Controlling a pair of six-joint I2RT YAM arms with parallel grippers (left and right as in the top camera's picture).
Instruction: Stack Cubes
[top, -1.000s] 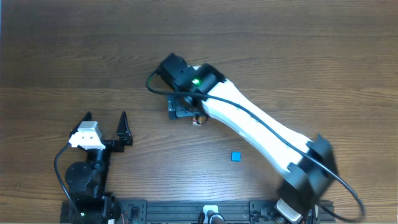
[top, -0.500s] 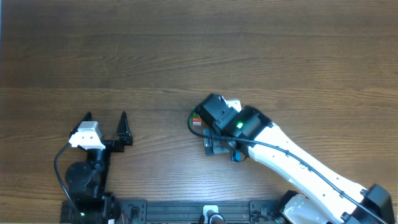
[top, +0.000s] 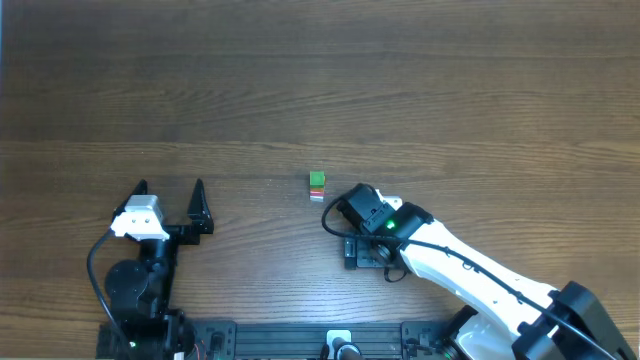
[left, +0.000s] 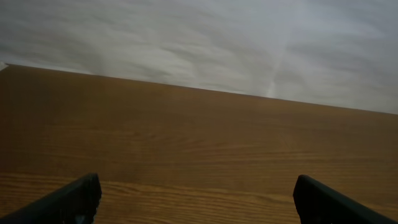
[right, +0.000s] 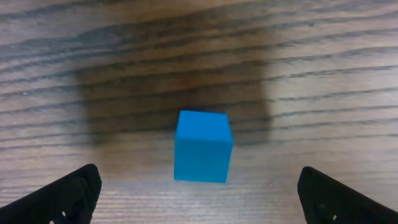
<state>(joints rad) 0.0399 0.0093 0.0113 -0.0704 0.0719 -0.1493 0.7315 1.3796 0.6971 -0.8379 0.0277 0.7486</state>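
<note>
the right gripper (right: 199, 200) hangs over the small blue plastic cube (right: 203, 146) on the brown wooden table (top: 300, 80), its fingers spread wide on either side of the cube. it should drop straight down, keep the cube centred and square to the pads, then close gently. the small green cube (top: 317, 179) sits on a stack of small cubes nearby. the left gripper (top: 169, 192) rests well apart, fingers parted.

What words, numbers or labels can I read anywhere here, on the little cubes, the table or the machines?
None can be read.
The blue cube has plain faces.
The green cube on top of the stack shows no marks.
The table is bare wood grain.
The right arm carries a green light, not a sign.
</note>
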